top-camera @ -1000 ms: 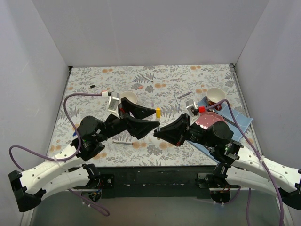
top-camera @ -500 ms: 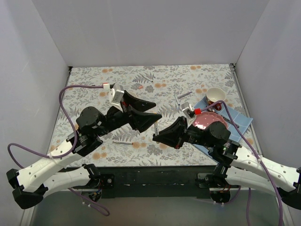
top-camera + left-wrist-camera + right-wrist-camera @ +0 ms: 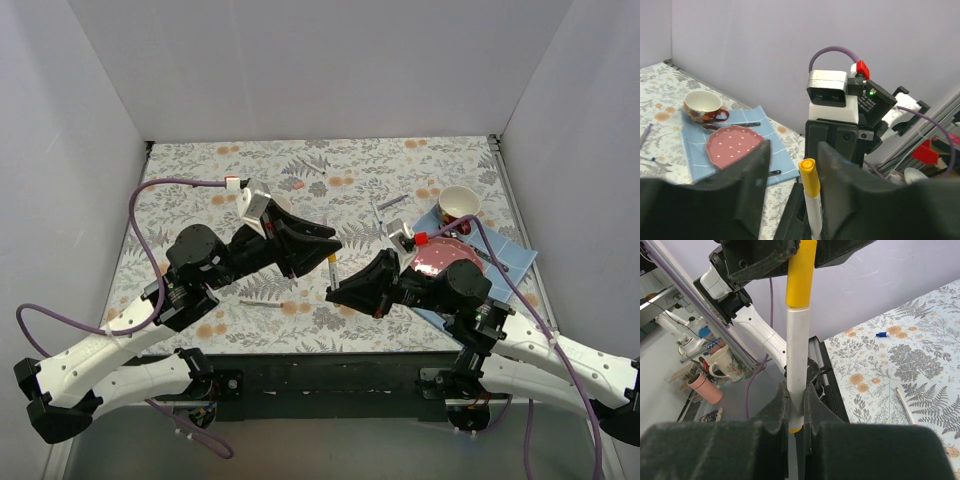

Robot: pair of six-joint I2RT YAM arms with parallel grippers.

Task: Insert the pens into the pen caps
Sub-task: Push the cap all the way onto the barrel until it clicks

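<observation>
l fingers (image 3: 752,200) have narrowed round yellow cap (image 3: 810,177), still apart, not gripping; r fingers (image 3: 771,421) clamped on pen (image 3: 797,355); cap looks seated.

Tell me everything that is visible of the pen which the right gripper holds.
The pen is thin, with a smooth, pale white barrel that looks like plastic. A yellow cap sits on its upper end, and a small yellow tip shows at the lower end. It stands roughly upright in the air above the flowered cloth. The right gripper is shut on its lower barrel. The left gripper surrounds the cap with jaws apart; whether it touches the cap cannot be told.
</observation>
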